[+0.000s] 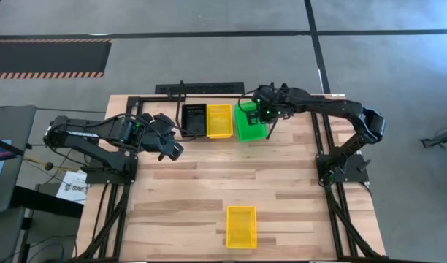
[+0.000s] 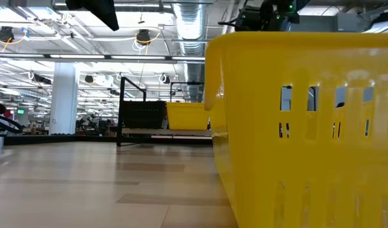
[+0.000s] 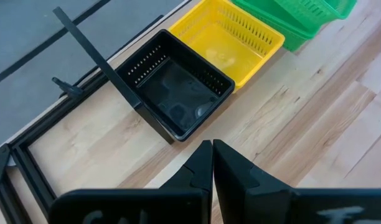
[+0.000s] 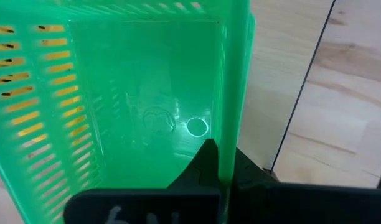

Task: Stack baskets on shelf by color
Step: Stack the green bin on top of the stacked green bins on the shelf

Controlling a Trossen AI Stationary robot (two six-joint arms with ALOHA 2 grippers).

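Observation:
On the shelf [image 1: 154, 98] at the table's far side, a black basket [image 1: 194, 120], a yellow basket [image 1: 219, 120] and green baskets [image 1: 249, 123] stand side by side. In the left wrist view the black basket [image 3: 175, 93], the yellow one [image 3: 231, 40] and a tilted green basket [image 3: 302, 12] over more green show. My right gripper [image 1: 266, 111] is shut on the green basket [image 4: 134, 124]. My left gripper [image 1: 171, 148], shut [image 3: 212, 165], hovers left of the black basket. Another yellow basket [image 1: 240, 225] rests on its base near the table's near edge. My right gripper pinches the green basket's right side wall [image 4: 229, 93] at its rim, one finger [image 4: 203, 163] inside the basket and the other outside. The fingers come from above, pointing down. The basket sits tilted in the hold, over green plastic below [image 3: 293, 38].
The lone yellow basket [image 2: 308, 126] fills the right of the low view, with the black basket [image 2: 143, 114] and yellow basket [image 2: 187, 116] beyond. Bare wooden tabletop [image 1: 231, 175] lies between the shelf and that basket. Black arm mounts stand at the table's left and right edges.

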